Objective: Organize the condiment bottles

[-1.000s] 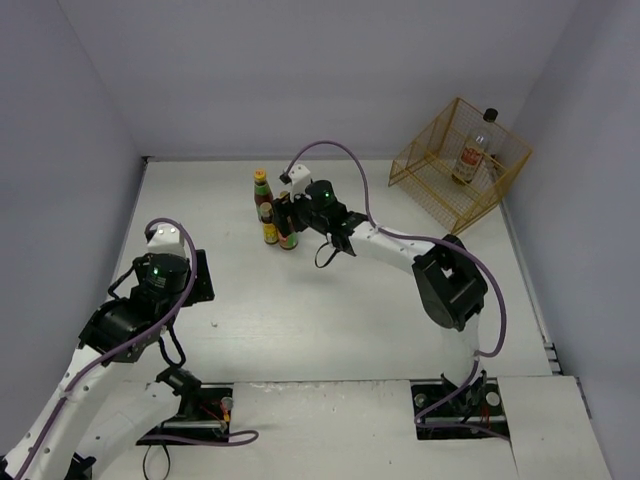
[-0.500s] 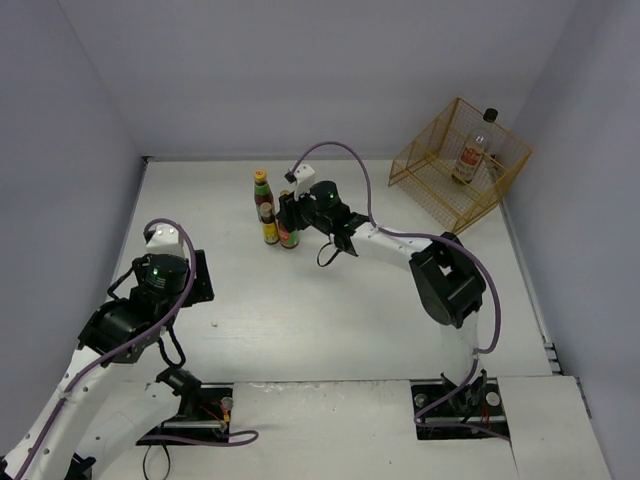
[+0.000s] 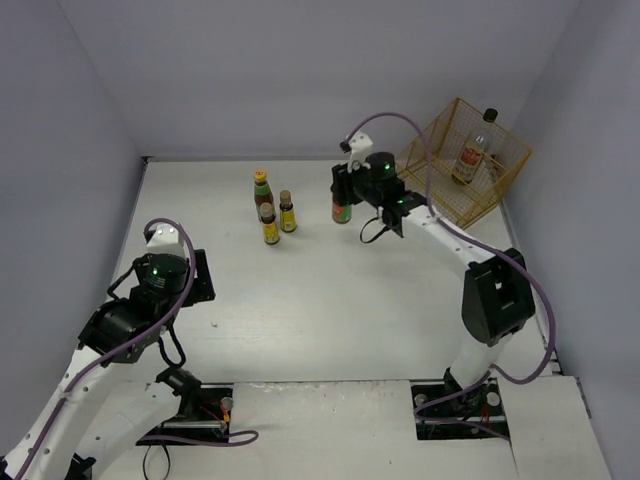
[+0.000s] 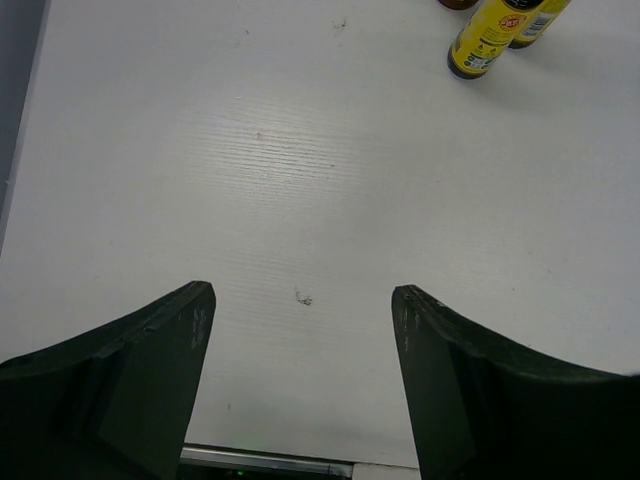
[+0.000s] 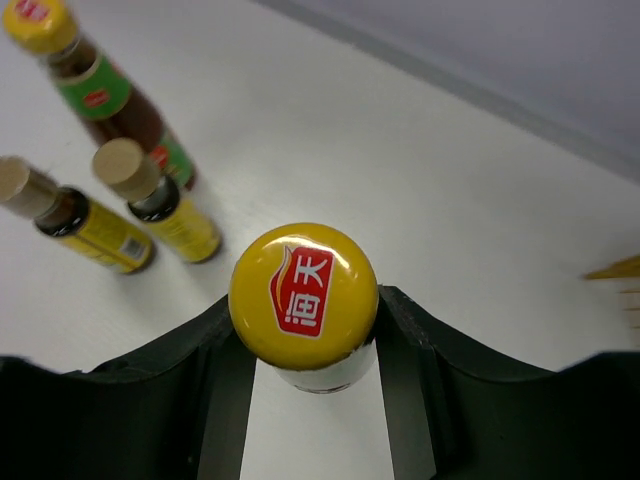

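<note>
My right gripper (image 3: 343,192) is shut on a dark red yellow-capped bottle (image 3: 342,209), whose cap (image 5: 303,291) sits between the jaws in the right wrist view, and holds it upright over the table's far middle. The other dark red yellow-capped bottle (image 3: 263,190) stands at the far left with the two short brown yellow-labelled bottles (image 3: 287,212) (image 3: 269,225) beside it. These three also show in the right wrist view (image 5: 95,90) (image 5: 165,205) (image 5: 70,220). The taller clear black-capped bottle (image 3: 473,150) lies in the yellow wire basket (image 3: 440,185). My left gripper (image 4: 303,305) is open and empty over bare table.
The yellow wire basket stands tilted at the far right corner. Grey walls enclose the table on the left, back and right. A short brown bottle (image 4: 490,35) shows at the top of the left wrist view. Purple cables loop off both arms.
My right gripper has lifted one dark red bottle away from the group and carried it to the right, toward the basket. The left arm has not moved.
</note>
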Controlling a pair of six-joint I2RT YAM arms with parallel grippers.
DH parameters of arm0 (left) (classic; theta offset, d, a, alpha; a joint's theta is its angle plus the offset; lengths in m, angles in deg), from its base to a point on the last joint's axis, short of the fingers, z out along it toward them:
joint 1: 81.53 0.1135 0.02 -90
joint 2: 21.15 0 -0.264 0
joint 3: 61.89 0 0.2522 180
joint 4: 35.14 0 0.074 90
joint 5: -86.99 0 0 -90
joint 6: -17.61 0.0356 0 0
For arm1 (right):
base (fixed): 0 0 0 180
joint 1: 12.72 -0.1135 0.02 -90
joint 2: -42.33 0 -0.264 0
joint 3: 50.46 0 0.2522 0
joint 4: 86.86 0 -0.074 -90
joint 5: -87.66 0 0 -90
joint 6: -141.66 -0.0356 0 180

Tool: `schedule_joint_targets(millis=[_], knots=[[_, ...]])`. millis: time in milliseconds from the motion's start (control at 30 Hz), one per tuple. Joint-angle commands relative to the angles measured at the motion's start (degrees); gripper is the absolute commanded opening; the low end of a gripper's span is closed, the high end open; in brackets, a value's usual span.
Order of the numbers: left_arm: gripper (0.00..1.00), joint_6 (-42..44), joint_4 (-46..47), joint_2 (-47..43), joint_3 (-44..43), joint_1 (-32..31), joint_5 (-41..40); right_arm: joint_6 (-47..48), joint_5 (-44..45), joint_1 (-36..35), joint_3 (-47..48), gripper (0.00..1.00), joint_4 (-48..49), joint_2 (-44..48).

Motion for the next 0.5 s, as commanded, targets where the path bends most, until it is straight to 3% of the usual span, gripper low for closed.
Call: schedule_joint_targets(millis=[0,267,467], knots=[[0.71,-1.20,3.77,1.40,-0.40,0.38,0.59,4.42,1.98,4.37,9.17,0.00,5.94,10.22],[0.71,-1.11,6.06,3.25,-0.05,0.38,0.68,6.11,-0.13,19.39,20.42,0.00,4.07,8.11],[0.71,-0.85,7.56,5.53,-0.22,0.38,0.59,5.41,-1.45,25.82,27.80,0.00,6.09,2.32]])
